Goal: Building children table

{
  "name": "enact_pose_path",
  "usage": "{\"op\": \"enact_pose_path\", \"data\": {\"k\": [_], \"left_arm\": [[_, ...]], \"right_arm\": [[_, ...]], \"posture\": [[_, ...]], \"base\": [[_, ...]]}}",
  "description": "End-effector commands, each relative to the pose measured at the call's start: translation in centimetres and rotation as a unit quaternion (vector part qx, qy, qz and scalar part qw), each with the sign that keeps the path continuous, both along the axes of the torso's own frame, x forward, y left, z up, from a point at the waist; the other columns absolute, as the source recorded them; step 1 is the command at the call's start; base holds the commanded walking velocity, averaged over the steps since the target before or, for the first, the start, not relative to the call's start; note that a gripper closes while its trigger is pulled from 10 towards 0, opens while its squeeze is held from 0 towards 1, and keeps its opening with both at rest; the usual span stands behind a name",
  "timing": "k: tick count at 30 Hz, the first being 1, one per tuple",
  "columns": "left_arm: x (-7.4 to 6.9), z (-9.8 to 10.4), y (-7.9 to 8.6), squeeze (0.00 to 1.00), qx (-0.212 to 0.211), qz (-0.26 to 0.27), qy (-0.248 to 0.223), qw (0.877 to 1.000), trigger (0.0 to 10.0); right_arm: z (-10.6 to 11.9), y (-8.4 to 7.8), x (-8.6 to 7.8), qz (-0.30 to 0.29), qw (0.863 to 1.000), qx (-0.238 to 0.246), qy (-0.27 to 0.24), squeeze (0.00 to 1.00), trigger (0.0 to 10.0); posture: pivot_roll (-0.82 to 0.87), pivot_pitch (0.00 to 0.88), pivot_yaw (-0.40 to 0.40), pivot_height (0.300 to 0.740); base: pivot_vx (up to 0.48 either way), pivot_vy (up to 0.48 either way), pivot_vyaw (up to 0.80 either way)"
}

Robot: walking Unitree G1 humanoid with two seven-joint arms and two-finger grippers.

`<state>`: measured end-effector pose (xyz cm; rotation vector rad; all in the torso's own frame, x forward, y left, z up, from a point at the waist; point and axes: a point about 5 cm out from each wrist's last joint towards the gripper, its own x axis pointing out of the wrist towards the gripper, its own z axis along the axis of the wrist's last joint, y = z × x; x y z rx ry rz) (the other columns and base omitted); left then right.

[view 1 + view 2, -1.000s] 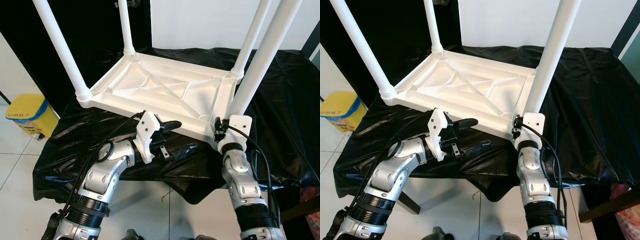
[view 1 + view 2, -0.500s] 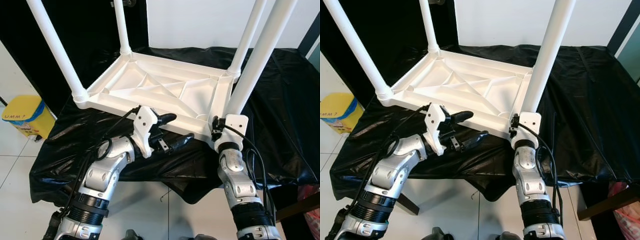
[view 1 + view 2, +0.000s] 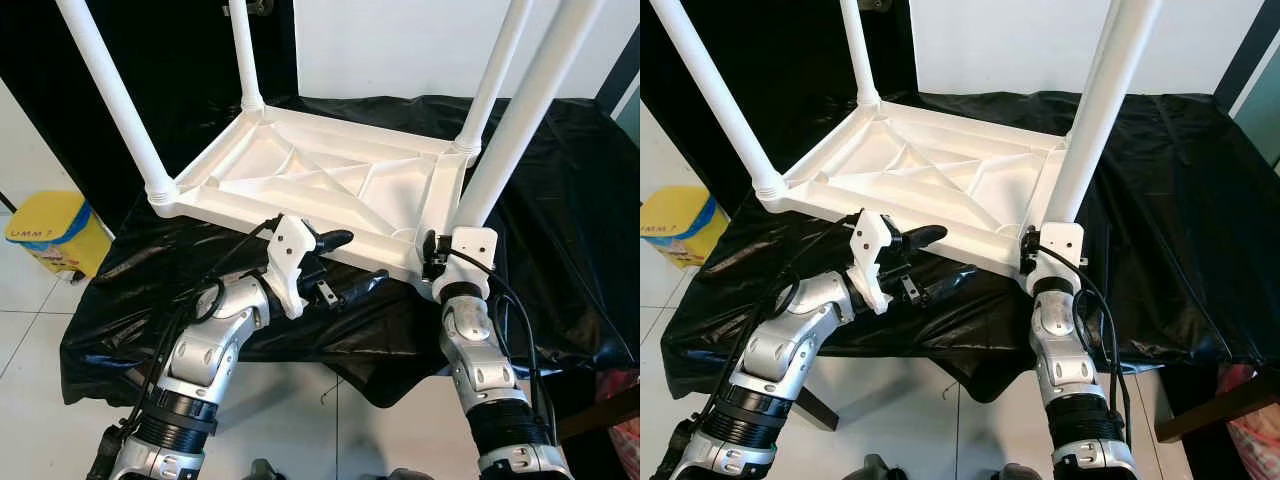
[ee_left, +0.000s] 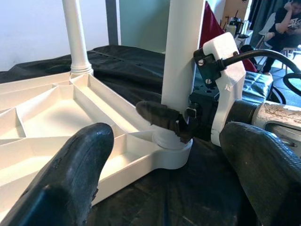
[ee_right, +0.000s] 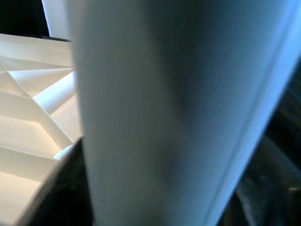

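Resting upside down on the black-covered bench (image 3: 560,200), the white table (image 3: 330,185) points its legs upward. Right gripper (image 4: 164,120) clasps the near-right leg (image 3: 520,120). Left gripper (image 3: 345,265) hovers open at the near edge.

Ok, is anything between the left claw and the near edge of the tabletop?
Nothing visible. The left claw hangs open beside the tabletop's near edge, over bare black cloth. The right claw is off to the side, closed on the near right leg.
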<state>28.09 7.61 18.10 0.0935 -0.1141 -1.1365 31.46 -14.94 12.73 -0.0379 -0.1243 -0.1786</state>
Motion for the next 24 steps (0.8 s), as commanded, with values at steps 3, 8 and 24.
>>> {"op": "enact_pose_path", "data": {"k": [3,8,24], "left_arm": [[-0.1,0.1,-0.1,0.00,0.002,0.004,-0.006,1.000,10.0],[-0.2,0.1,-0.2,0.00,0.002,0.001,-0.005,1.000,10.0],[-0.4,-0.1,-1.0,0.00,0.006,-0.019,0.001,1.000,10.0]], "right_arm": [[-0.1,-0.1,-0.4,0.057,0.998,0.002,-0.012,1.00,10.0],[-0.2,-0.5,-0.5,0.083,0.996,-0.001,-0.012,1.00,10.0],[0.0,-3.2,-1.2,0.317,0.947,-0.041,0.025,0.00,10.0]], "posture": [[-0.14,0.008,-0.022,0.740],[-0.14,0.011,-0.022,0.740],[-0.15,0.021,0.001,0.740]], "base": [[0.000,0.000,0.00],[0.000,0.000,0.00],[0.000,0.000,0.00]]}}
